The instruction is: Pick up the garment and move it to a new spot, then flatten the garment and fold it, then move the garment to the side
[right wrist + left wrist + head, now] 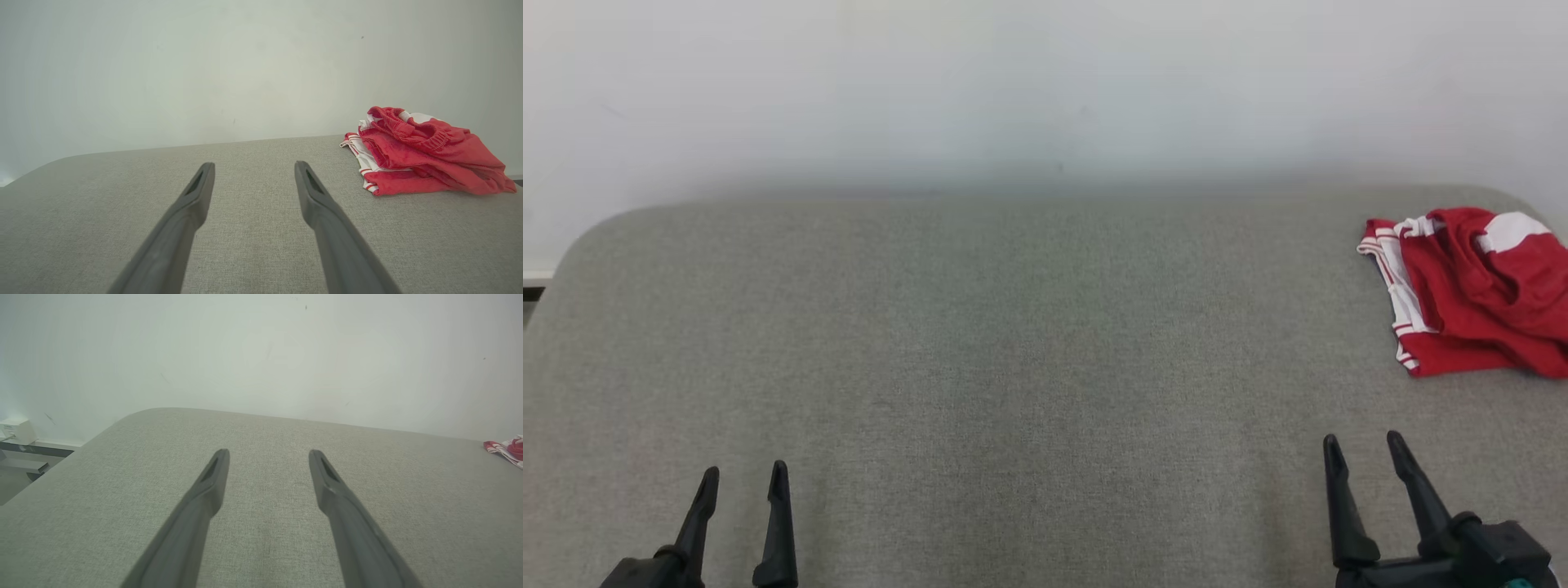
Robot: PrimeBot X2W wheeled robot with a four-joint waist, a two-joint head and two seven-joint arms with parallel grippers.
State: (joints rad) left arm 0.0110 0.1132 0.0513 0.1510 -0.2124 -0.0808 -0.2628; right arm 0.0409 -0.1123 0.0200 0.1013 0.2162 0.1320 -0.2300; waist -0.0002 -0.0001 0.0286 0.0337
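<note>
Right gripper and left gripper, fingers parted, empty, poised for reaching; garment bunched ahead-right of right gripper.

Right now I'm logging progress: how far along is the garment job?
Done: nothing shows as done; the red and white garment lies bunched at the far right of the grey surface. In hand: nothing; the left gripper and right gripper are open, apart from the cloth. Left: picking up, moving, flattening, folding, setting aside.
</note>
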